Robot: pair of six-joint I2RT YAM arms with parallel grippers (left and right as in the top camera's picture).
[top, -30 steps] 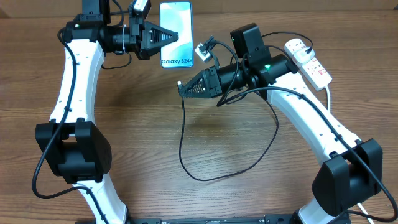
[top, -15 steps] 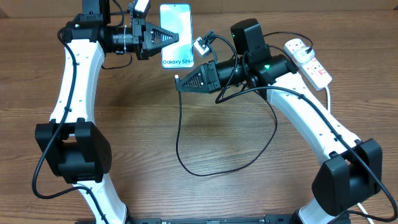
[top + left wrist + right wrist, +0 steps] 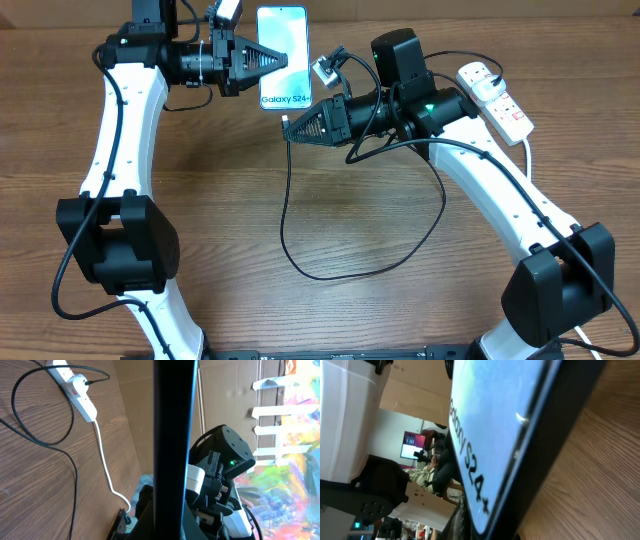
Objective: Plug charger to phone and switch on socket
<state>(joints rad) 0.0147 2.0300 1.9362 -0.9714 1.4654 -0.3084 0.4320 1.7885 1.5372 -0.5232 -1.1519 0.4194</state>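
Two hands, both closed.

- Worktop (image 3: 220, 230): wood.
- Socket (image 3: 497, 97): far right, well apart.
- Phone (image 3: 285, 25): gripped by the left hand (image 3: 286, 59), long axis pointing away from the robot.
- Charger (image 3: 284, 190): tip pinched in the right hand (image 3: 291, 127), just below the phone's near end.

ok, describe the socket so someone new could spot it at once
On the wooden table, look to the far right side, past the right arm. The socket lies there slanted: a white oblong strip. Red switches and a white plug mark it off from the thin black charger nearby.
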